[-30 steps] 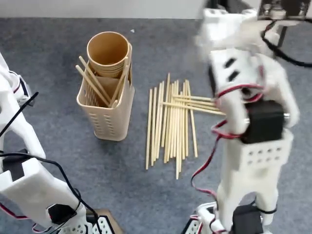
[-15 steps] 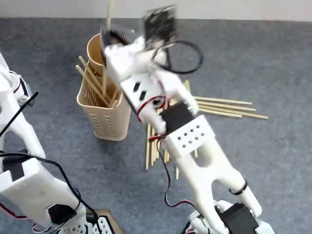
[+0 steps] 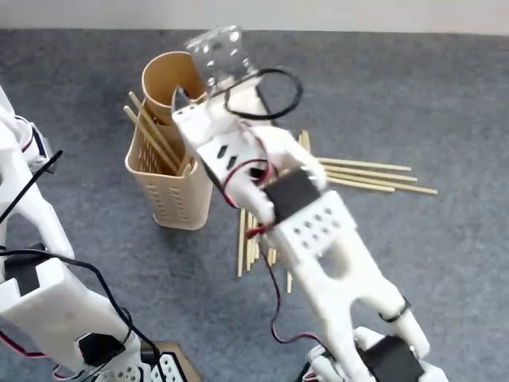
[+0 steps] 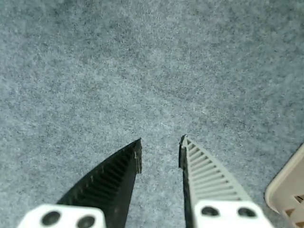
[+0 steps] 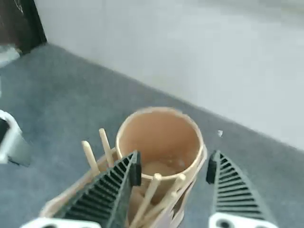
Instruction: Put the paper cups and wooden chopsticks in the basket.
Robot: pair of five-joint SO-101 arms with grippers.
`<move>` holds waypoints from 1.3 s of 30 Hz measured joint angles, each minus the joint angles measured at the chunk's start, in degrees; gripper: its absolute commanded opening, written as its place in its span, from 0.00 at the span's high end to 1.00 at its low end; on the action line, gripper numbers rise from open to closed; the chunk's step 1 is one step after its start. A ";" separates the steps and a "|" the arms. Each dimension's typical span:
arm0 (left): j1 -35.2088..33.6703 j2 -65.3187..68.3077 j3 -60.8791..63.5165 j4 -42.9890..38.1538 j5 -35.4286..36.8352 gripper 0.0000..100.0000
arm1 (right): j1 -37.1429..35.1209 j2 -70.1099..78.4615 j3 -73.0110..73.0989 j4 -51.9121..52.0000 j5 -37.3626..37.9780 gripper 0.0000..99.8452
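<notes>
A cream slotted basket (image 3: 171, 187) stands at the left of the grey carpet with a brown paper cup (image 3: 173, 79) and several wooden chopsticks (image 3: 149, 134) in it. More chopsticks lie loose on the carpet to its right (image 3: 374, 177), some of them under the arm (image 3: 248, 239). My right gripper (image 5: 173, 173) hangs open just above the cup (image 5: 159, 142), and chopsticks (image 5: 107, 147) lean in the basket (image 5: 61, 202) below it. From above, the right gripper (image 3: 181, 107) sits over the basket's top. My left gripper (image 4: 160, 149) is open over bare carpet.
The right arm (image 3: 302, 215) stretches diagonally from the front across the loose chopsticks to the basket. The left arm (image 3: 40, 239) stands along the left edge. A corner of the basket (image 4: 289, 194) shows beside the left gripper. Grey carpet lies open at the right and back.
The right arm swung from the right side to above the basket, carrying one chopstick upright. That chopstick has left the gripper, which now stands open. The left arm kept still.
</notes>
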 measured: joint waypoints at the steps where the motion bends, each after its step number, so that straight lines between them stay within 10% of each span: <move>1: 0.00 0.00 0.00 0.00 0.00 0.84 | 0.53 -1.14 -3.52 3.52 0.44 0.80; 10: 0.00 0.00 0.00 0.00 0.00 0.84 | 18.55 -0.53 -23.30 43.08 32.26 0.84; 17: 0.09 0.00 0.00 0.00 0.00 0.84 | 32.26 19.96 -4.04 32.62 59.25 0.76; 32: 0.09 0.00 0.00 0.00 -0.09 0.84 | 34.29 45.98 2.73 7.82 70.07 0.76; 39: 0.00 0.00 0.00 0.00 -0.09 0.84 | 34.55 49.76 2.55 5.54 70.07 0.98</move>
